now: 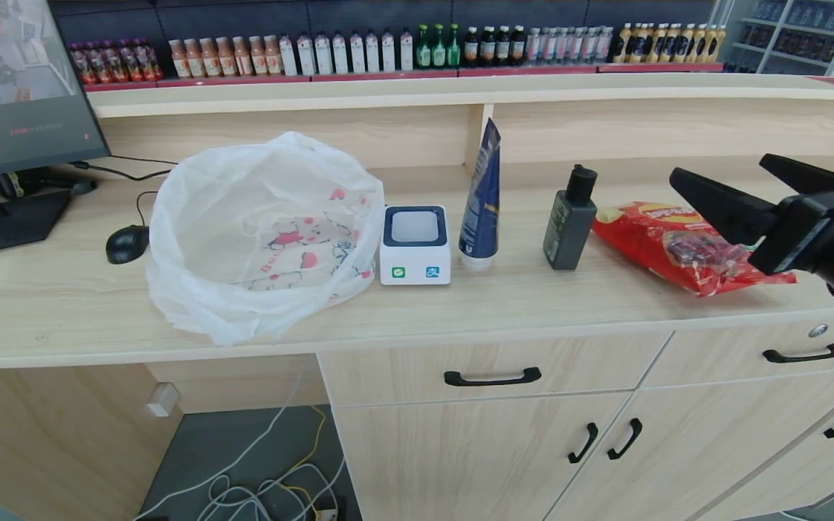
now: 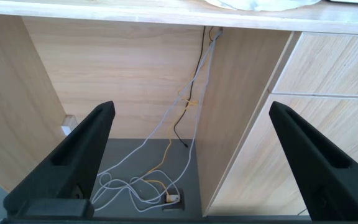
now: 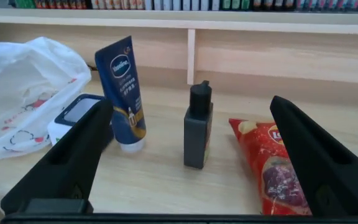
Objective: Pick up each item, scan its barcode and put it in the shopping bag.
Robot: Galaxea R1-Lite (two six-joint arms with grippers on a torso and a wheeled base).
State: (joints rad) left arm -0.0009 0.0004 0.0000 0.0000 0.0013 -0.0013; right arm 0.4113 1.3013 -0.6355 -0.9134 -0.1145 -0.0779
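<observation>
Nothing bagged yet, I'd say: tube (image 1: 482, 195), bottle (image 1: 570, 221) and chips (image 1: 677, 246) sit on the surface (image 1: 62, 304) beside the scanner (image 1: 415, 244), bag (image 1: 265, 239) gaping. Right claw (image 1: 719, 168) hangs wide open, empty, by the chips; left claw (image 2: 191, 109) likewise, below.

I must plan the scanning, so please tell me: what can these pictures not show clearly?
Barcodes on the blue tube, dark bottle and chip bag: none seen in head or right wrist view; turned away or too small.
Chip bag's right end: head view, behind the right gripper.
</observation>
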